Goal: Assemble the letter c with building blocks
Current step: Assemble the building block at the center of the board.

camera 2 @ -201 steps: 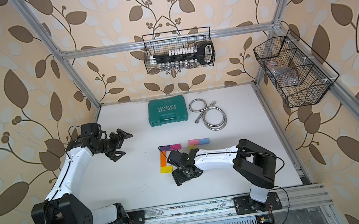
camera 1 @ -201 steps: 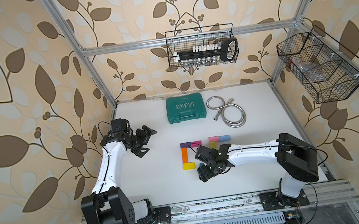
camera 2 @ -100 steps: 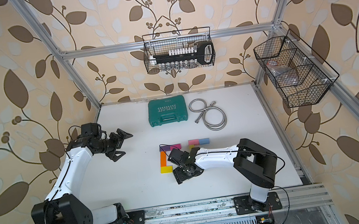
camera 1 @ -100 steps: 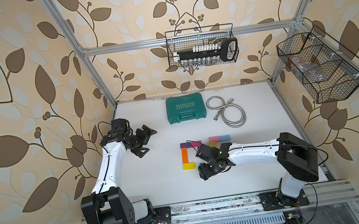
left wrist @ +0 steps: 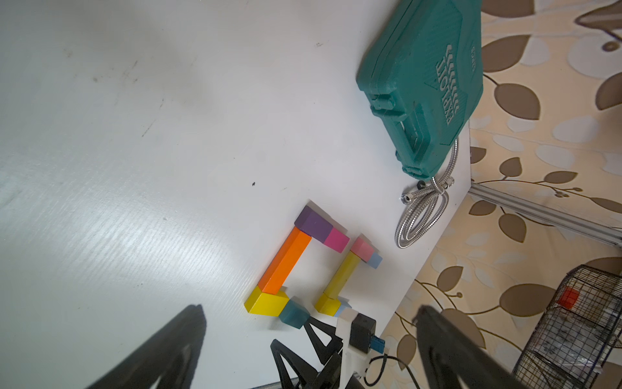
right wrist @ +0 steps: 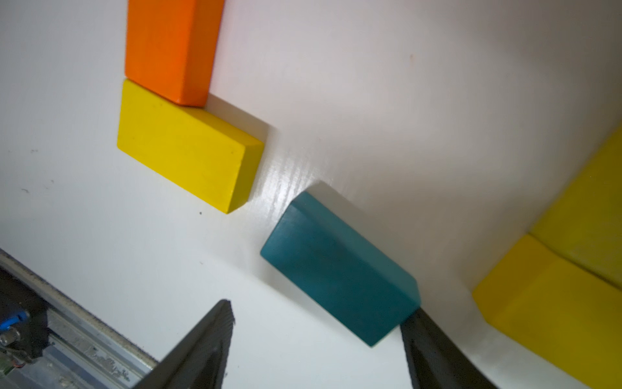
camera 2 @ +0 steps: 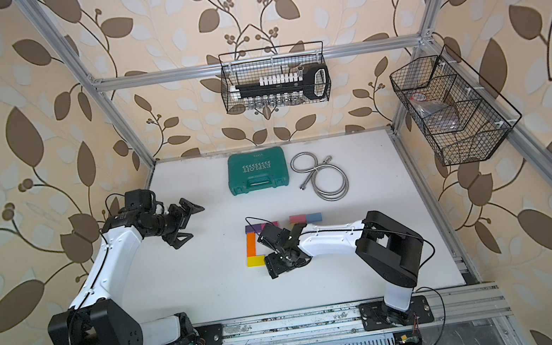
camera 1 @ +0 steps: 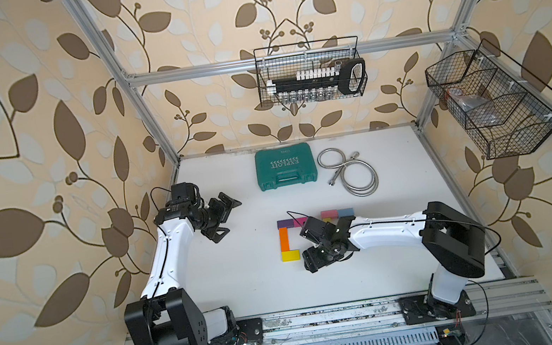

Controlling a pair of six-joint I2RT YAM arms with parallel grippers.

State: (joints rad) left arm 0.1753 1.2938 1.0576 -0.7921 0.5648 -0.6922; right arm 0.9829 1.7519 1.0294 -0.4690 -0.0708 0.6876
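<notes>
Between the spread fingers of the right gripper [right wrist: 319,308] lies the teal block [right wrist: 336,269]. Its near corner touches one finger [right wrist: 437,350] and the other finger stands apart from it, so the jaws are open and nothing is clamped. Over the last second this gripper has crept a little toward the corner of the letter, its jaws no wider or narrower, which looks like nudging rather than carrying. Ahead of the fingertips, across a narrow gap from the teal block, sits the short yellow block [right wrist: 188,161] with the orange block [right wrist: 171,50] butted against it. The teal one lies skewed to them, not yet in line. I judge the lower arm of the C unfinished until that gap closes. Just beyond the touching finger lie the yellow blocks [right wrist: 555,313] of another C. The left gripper [camera 1: 225,218] hangs well away, jaws open and empty
</notes>
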